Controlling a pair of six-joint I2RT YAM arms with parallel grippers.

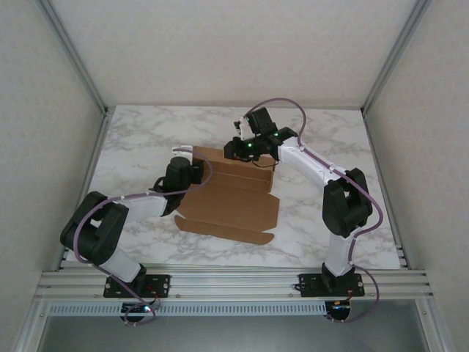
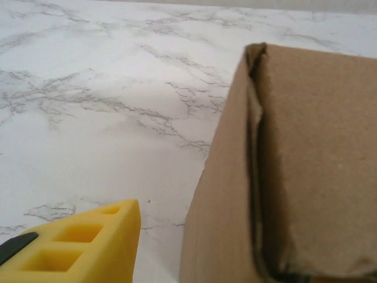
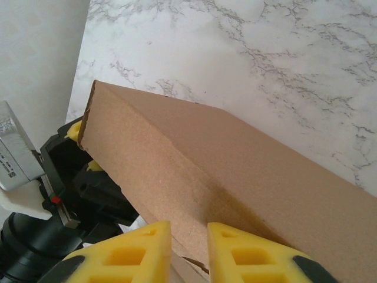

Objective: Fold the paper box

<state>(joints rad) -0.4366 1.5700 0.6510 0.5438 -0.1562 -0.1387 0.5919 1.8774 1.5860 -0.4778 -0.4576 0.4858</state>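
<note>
the paper box [image 1: 231, 205] lies in the middle of the bench [image 1: 146, 132], its broad panels flat on the marble and its far wall folded up into a long ridge. it looks like thin, plain cardboard. it should be light, and likely to slide on the smooth bench if pushed from one side only. it should be stiff across a panel but ready to hinge at each score line, and easy to dent if pinched hard. i'd judge the best holds to be on panel edges close to the scores, one end effector steadying while the other folds

the right end effector [image 3: 188, 250] is part open over the top edge of that raised wall, its yellow fingers close on either side of the cardboard. the right arm rises from its base, bends at a high elbow and reaches inward, so the wrist tips down over the box's far edge

the left end effector [image 1: 192, 170] sits at the left end of the same wall with its jaws parted. in the left wrist view its one visible finger [image 2: 88, 247] stands clear of the cardboard corner, with bench showing between. the left arm lies low, elbow out to the left, forearm running along the bench to that corner
</note>
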